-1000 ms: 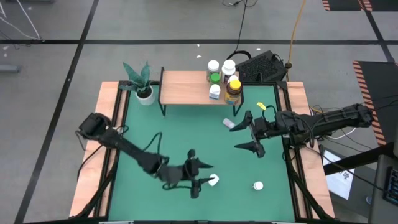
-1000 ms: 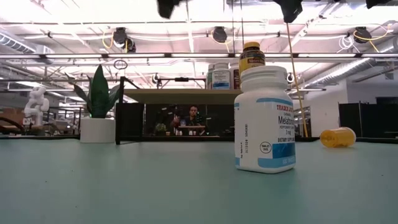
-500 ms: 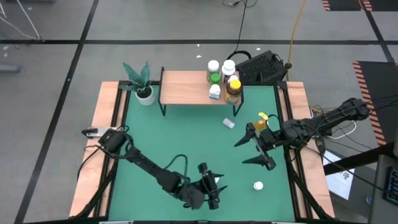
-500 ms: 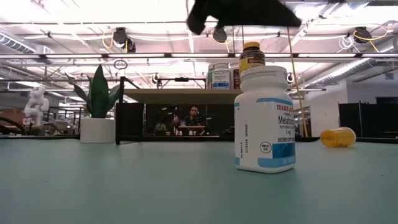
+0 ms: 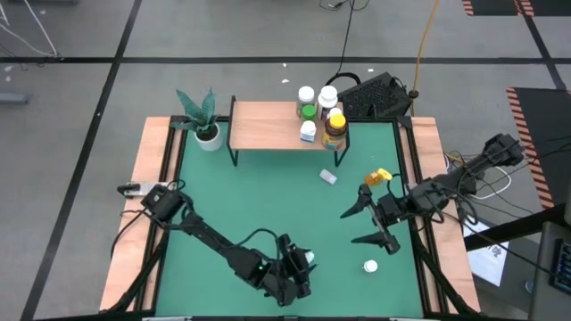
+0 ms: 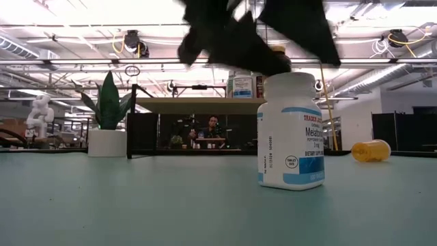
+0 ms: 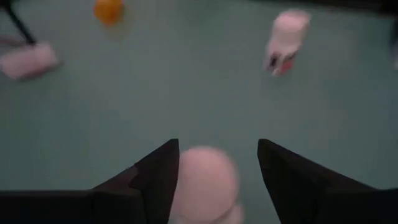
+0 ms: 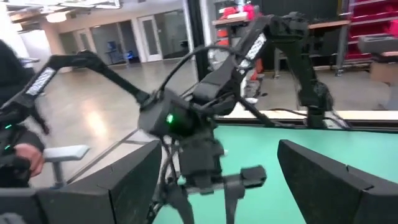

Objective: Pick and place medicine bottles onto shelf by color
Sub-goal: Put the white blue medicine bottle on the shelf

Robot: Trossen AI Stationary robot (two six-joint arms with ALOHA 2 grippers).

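Note:
A white medicine bottle with a blue label stands upright on the green table near its near edge. My left gripper is open and slants down over it, one finger on each side of the white cap; I see no touch. My right gripper hangs open in the air over the table's right part, holding nothing. The shelf stands at the far edge, with several bottles at its right end.
Another white bottle stands near the right front. An orange bottle and a pale one lie on the mat in front of the shelf. A potted plant stands left of the shelf. Wooden rails border the table.
My left gripper has come down and toward the table's near edge, tipping downward, so that its fingers now stand around the white bottle's cap. My right gripper has swung toward the near edge, still open. The bottles have kept their places.

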